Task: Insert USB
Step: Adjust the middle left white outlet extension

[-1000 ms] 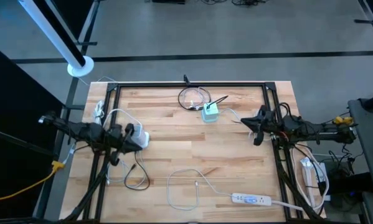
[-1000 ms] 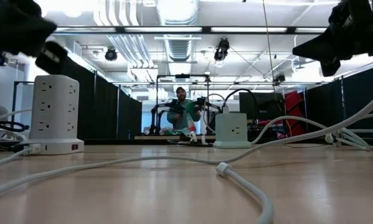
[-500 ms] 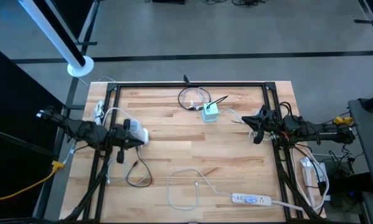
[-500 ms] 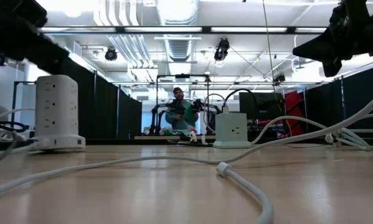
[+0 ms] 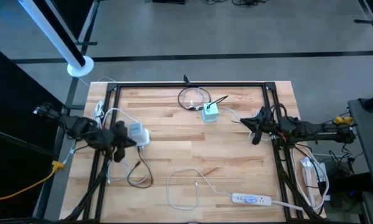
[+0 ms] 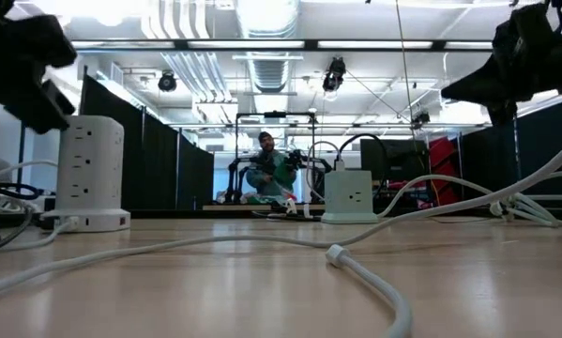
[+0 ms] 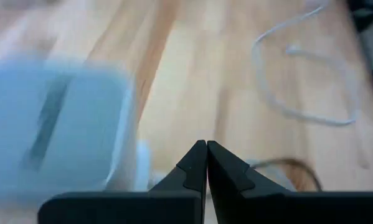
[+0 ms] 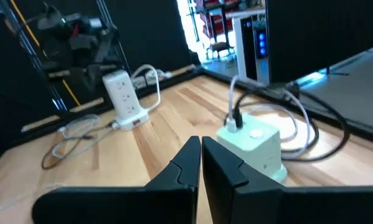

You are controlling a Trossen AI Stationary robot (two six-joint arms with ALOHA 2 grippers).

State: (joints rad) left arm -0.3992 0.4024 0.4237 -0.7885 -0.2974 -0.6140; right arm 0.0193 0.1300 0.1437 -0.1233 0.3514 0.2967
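One white cable (image 5: 186, 186) | looped, loose | mid-table near front edge

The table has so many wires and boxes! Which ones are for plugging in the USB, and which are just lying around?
Likely for the job:
white tower socket
left pincer, shut, beside the tower
loose white cable

Likely just lying about:
green cube socket, with a black and a white cord plugged in
flat power strip
right pincer, shut, holding nothing
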